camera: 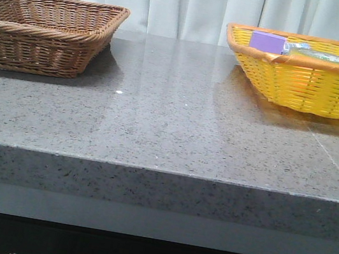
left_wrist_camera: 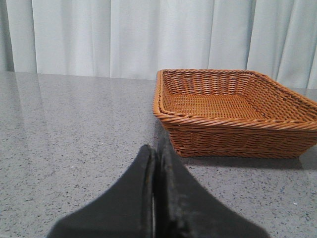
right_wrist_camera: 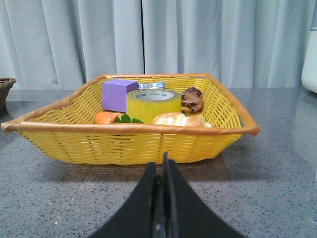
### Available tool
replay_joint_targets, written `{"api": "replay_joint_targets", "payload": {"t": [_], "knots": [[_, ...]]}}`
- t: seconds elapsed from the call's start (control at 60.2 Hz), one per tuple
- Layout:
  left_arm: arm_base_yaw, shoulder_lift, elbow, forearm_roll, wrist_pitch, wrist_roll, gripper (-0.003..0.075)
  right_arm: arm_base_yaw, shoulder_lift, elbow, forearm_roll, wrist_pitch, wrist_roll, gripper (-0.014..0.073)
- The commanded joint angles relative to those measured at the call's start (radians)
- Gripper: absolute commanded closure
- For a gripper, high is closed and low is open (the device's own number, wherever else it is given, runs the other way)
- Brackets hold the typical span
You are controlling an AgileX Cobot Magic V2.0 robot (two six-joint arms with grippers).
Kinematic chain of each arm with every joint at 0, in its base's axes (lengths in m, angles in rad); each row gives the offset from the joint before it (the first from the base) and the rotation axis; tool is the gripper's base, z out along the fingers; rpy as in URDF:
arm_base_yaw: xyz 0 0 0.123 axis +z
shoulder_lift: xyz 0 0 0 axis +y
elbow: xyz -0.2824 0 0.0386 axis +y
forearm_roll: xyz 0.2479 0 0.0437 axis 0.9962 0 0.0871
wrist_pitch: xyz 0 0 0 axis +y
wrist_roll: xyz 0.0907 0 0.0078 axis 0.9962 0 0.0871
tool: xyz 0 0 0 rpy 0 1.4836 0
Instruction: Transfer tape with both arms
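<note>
The tape (right_wrist_camera: pixel 153 104), a wide translucent yellow roll with a white core, lies flat in the yellow basket (right_wrist_camera: pixel 129 144) beside a purple box (right_wrist_camera: pixel 118 95). In the front view only its top rim (camera: pixel 319 55) shows over the basket's edge at the back right. My right gripper (right_wrist_camera: pixel 162 163) is shut and empty, low over the table just in front of the yellow basket. My left gripper (left_wrist_camera: pixel 155 148) is shut and empty, near the front corner of the brown basket (left_wrist_camera: pixel 233 130). Neither arm shows in the front view.
The yellow basket (camera: pixel 311 85) also holds an orange item (right_wrist_camera: pixel 108 117) with green leaves, a bread-like piece (right_wrist_camera: pixel 177 119) and a brown figure (right_wrist_camera: pixel 192 98). The brown wicker basket (camera: pixel 42 33) stands empty at the back left. Grey stone table, curtain behind.
</note>
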Motion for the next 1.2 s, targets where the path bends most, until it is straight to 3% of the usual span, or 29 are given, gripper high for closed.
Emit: {"api": "replay_joint_targets", "payload": {"t": [0.0, 1.178], "knots": [[0.001, -0.018, 0.039, -0.004, -0.089, -0.011, 0.074, -0.008, -0.027, -0.026, 0.001, -0.079, -0.007, 0.0664], [-0.032, -0.018, 0.039, -0.012, -0.093, -0.011, 0.074, -0.008, -0.027, -0.026, 0.001, -0.081, -0.007, 0.0664]]}}
